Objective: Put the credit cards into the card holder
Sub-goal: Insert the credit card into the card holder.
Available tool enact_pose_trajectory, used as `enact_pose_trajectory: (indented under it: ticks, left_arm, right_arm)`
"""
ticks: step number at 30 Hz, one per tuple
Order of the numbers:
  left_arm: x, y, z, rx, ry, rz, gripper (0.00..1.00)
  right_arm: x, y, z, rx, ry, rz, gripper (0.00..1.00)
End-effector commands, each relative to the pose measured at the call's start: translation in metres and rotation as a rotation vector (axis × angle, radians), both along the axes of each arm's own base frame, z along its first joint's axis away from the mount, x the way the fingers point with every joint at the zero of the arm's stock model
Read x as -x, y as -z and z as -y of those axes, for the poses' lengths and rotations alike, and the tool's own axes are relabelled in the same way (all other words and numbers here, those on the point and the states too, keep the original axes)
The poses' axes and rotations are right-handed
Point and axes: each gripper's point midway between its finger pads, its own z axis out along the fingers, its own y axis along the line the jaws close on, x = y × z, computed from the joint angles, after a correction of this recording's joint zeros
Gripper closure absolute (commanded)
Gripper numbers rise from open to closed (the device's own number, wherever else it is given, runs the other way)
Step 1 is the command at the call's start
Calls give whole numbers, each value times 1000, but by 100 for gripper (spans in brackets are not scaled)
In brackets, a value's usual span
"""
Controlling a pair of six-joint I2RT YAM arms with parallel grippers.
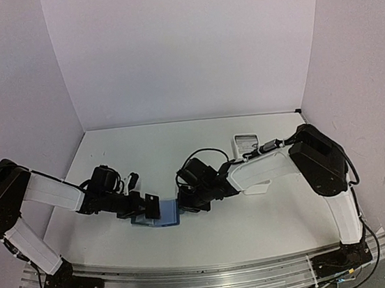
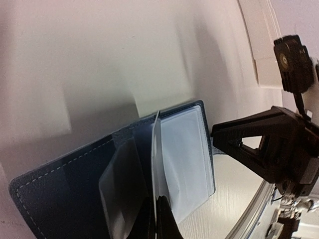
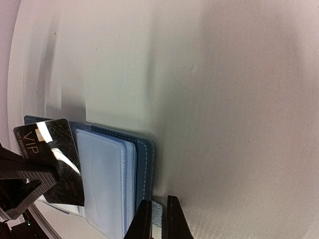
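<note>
Pinched in the left gripper (image 2: 157,211), the stiff, slick credit card (image 3: 50,160) looked light; the right gripper (image 3: 158,209) clamped the floppy card holder (image 3: 107,174) by its edge.

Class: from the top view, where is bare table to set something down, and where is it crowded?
Bare: the table from back wall to left gripper and right gripper; the near strip between card holder and rail. Crowded: the centre, where they meet, and around the white tray.
</note>
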Motion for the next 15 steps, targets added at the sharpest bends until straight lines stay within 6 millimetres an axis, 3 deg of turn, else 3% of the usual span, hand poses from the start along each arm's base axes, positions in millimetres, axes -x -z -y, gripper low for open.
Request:
enact_pose_trajectory:
  ticks: [1,5,15]
  left_arm:
    - [6,14,-13,-36,-140,-162,100]
    - [9,16,-22,-59,-180,-191,100]
    - [31,18,-9,71,-101,-233,100]
  right_arm:
    - [18,41,33,116,47,-109,95]
    - [19,40,33,100,64,-121,96]
    - [19,40,26,54,75,-132,98]
